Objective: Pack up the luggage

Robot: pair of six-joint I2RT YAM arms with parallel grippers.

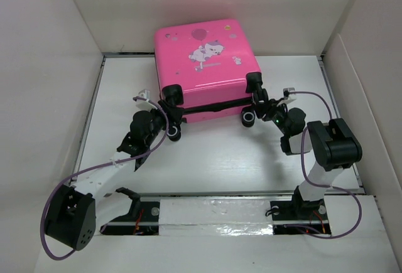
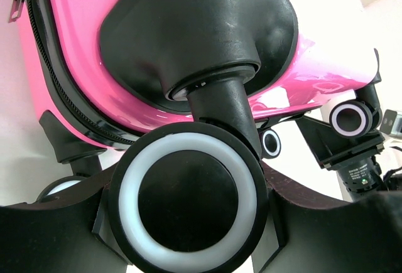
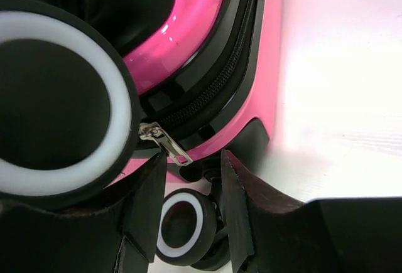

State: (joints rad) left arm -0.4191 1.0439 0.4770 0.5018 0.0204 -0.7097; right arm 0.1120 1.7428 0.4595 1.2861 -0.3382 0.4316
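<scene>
The pink luggage point(image 1: 202, 66) lies flat and zipped at the back middle of the table, wheels toward me. My left gripper point(image 1: 171, 122) is at its near left corner. In the left wrist view a black wheel with a white ring point(image 2: 188, 198) fills the gap between the fingers point(image 2: 56, 229), and both touch it. My right gripper point(image 1: 259, 107) is at the near right corner, open. In the right wrist view the silver zipper pull point(image 3: 164, 142) hangs from the luggage point(image 3: 195, 28) just above the left fingertip point(image 3: 151, 179), and a lower wheel point(image 3: 185, 228) shows between the jaws.
White walls point(image 1: 50, 66) enclose the table on three sides. A foil-taped strip point(image 1: 213, 218) runs along the near edge between the arm bases. Purple cables point(image 1: 94, 169) loop beside each arm. The right arm's wrist point(image 2: 355, 160) shows past the luggage's far wheel point(image 2: 350, 118).
</scene>
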